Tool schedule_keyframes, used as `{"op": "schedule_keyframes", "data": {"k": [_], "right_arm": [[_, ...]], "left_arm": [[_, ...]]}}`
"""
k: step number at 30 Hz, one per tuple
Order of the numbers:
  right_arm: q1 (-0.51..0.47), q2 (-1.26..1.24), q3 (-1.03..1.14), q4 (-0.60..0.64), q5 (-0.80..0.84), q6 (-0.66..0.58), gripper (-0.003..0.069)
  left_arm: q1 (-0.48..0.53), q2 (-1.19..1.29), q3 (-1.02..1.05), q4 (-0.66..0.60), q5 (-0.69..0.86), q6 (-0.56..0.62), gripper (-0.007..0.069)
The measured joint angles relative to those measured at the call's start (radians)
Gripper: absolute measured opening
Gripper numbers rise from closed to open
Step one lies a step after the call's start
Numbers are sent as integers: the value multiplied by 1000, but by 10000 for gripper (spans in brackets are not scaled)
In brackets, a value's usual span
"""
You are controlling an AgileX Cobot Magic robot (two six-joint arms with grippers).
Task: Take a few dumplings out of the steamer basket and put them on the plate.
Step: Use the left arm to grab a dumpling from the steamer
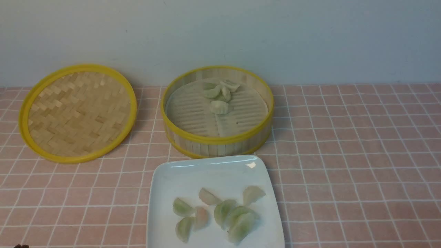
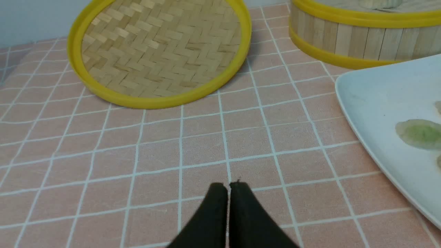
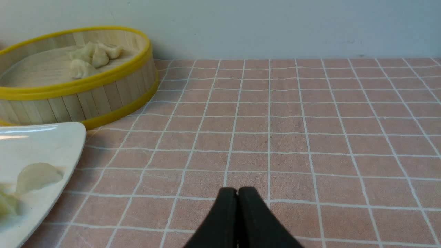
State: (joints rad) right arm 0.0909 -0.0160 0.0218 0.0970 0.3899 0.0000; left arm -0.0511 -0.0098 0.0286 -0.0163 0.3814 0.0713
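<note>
The bamboo steamer basket (image 1: 220,143) stands at the middle back and holds several dumplings (image 1: 219,107) near its far side. The white square plate (image 1: 193,172) lies in front of it, with several pale green and whitish dumplings (image 1: 225,212) on its near half. Neither arm shows in the front view. In the left wrist view my left gripper (image 2: 228,186) is shut and empty, low over the cloth to the left of the plate (image 2: 375,100). In the right wrist view my right gripper (image 3: 237,190) is shut and empty over the cloth to the right of the plate (image 3: 51,137) and steamer (image 3: 103,93).
The flat woven steamer lid (image 1: 77,112) with its yellow rim lies at the back left, beside the steamer. A pink checked cloth (image 1: 361,155) covers the table. A pale wall (image 1: 310,38) rises just behind the steamer and lid.
</note>
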Motion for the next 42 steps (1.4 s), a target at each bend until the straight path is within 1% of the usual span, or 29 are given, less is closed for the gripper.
{"op": "schedule_keyframes", "data": {"k": [18,20,22,25,26,28,29,31,34,36,38,39,40,41,42], "right_arm": [[0,0,0,0,0,0,-15],[0,0,0,0,0,0,-15],[0,0,0,0,0,0,-15],[0,0,0,0,0,0,-15],[0,0,0,0,0,0,-15],[0,0,0,0,0,0,-15],[0,0,0,0,0,0,-15],[0,0,0,0,0,0,-15],[0,0,0,0,0,0,-15],[0,0,0,0,0,0,-15],[0,0,0,0,0,0,-15],[0,0,0,0,0,0,-15],[0,0,0,0,0,0,-15],[0,0,0,0,0,0,-15],[0,0,0,0,0,0,-15]], "left_arm": [[0,0,0,6,0,7,-6],[0,0,1,-8,-27,-13,-6],[0,0,2,-81,-89,-71,-6],[0,0,2,-285,-279,-209,-6],[0,0,2,-344,-322,-230,-6],[0,0,2,-406,-390,-248,-6],[0,0,2,-466,-477,-252,-6],[0,0,2,-539,-622,-258,-6],[0,0,-3,-593,-821,-287,-6],[0,1,-44,-583,-841,-303,-6],[0,41,-143,-500,-786,-309,-6],[0,41,-155,-488,-775,-310,-6],[0,119,-283,-386,-663,-314,-6],[0,179,-364,-318,-571,-318,-6],[0,219,-397,-279,-509,-321,-6]]}}
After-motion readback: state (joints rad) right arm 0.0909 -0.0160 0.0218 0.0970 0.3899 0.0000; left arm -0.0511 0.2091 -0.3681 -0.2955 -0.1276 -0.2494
